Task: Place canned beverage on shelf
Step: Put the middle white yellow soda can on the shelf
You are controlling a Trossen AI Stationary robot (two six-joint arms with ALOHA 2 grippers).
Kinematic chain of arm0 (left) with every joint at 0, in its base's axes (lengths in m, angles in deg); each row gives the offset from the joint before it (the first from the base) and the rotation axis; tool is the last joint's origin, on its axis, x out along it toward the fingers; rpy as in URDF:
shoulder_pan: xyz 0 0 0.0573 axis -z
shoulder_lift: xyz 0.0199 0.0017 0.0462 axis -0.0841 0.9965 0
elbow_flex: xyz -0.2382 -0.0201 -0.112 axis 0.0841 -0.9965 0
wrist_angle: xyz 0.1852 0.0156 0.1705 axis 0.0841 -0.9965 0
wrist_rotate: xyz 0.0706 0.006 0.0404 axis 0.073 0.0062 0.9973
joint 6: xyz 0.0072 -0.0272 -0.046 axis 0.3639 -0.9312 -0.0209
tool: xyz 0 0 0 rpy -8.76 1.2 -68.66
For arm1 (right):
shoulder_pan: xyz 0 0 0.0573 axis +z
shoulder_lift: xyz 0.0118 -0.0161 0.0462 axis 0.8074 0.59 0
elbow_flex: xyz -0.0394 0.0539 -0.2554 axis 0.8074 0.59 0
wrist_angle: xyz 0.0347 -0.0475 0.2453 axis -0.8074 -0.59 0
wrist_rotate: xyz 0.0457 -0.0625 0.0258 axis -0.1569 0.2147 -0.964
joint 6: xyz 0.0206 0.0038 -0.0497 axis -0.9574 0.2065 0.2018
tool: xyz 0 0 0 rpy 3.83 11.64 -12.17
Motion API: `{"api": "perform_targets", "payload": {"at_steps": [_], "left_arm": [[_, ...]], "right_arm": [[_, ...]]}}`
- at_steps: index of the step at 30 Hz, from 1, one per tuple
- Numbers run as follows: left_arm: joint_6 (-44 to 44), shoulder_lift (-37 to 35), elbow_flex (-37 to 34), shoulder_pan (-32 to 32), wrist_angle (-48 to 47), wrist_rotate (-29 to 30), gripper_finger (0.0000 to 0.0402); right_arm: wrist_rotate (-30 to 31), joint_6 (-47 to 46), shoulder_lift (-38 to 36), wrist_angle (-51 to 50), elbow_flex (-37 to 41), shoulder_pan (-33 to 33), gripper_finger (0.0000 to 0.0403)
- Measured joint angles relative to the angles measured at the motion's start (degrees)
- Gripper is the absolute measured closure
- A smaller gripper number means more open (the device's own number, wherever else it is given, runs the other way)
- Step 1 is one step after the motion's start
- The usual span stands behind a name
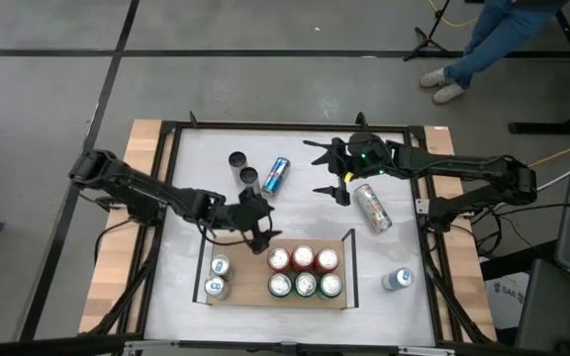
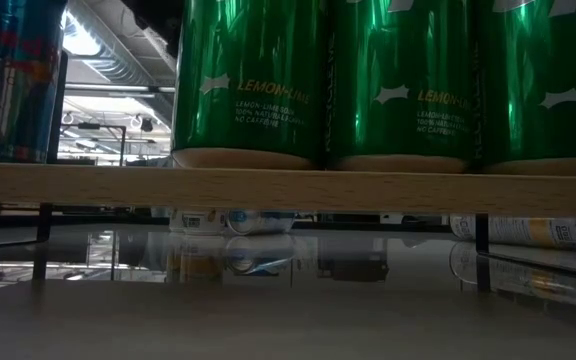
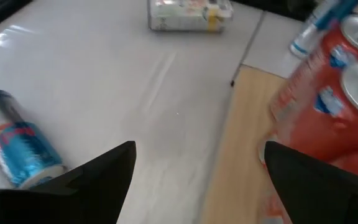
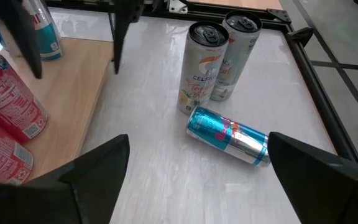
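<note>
The shelf (image 1: 255, 282) is a light wooden board near the table's front edge. On it stand three red cans (image 1: 303, 259), three green cans (image 1: 305, 285) and two pale cans (image 1: 218, 277). My left gripper (image 1: 263, 229) hovers open over the shelf's far edge, nothing between its fingers; its wrist view shows the red cans (image 3: 328, 93) and a blue can (image 3: 17, 146) lying on the table. My right gripper (image 1: 317, 168) is open above the table's middle, pointing at that blue can (image 4: 229, 134) and two upright white cans (image 4: 216, 59).
A white can (image 1: 372, 208) lies on its side below the right arm. Another can (image 1: 397, 280) stands right of the shelf. The low view shows the green cans (image 2: 388, 80) on the board (image 2: 288, 185). A person's legs (image 1: 483, 44) are beyond the table's far edge.
</note>
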Motion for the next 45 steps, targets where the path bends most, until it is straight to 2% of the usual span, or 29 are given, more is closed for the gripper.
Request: {"api": "perform_targets", "payload": {"at_steps": [15, 23, 30, 37, 45], "left_arm": [[0.02, -4.23, 0.00, -10.15, 0.26, 0.08, 0.0052], [-0.55, -9.15, 0.00, -14.75, 0.00, 0.08, 0.0052], [-8.38, -14.70, 0.07, -17.53, -3.18, 1.78, 0.0052], [-19.89, -19.10, 0.07, -17.67, -16.20, 4.79, 0.0052], [-34.48, -18.84, 0.07, -17.65, -27.46, 4.64, 0.0052]], "right_arm": [[0.39, -0.04, 0.00, 0.01, -0.02, 0.00, 0.0031], [0.37, -0.04, 0.00, 0.02, -0.02, 0.00, 0.0031], [0.33, -0.04, 1.06, 0.03, -0.02, 0.00, 0.0031], [0.33, -0.04, 2.39, 0.09, -0.02, 0.00, 0.0031], [0.38, -0.04, 2.40, 0.51, -0.02, 0.00, 0.0031]]}}
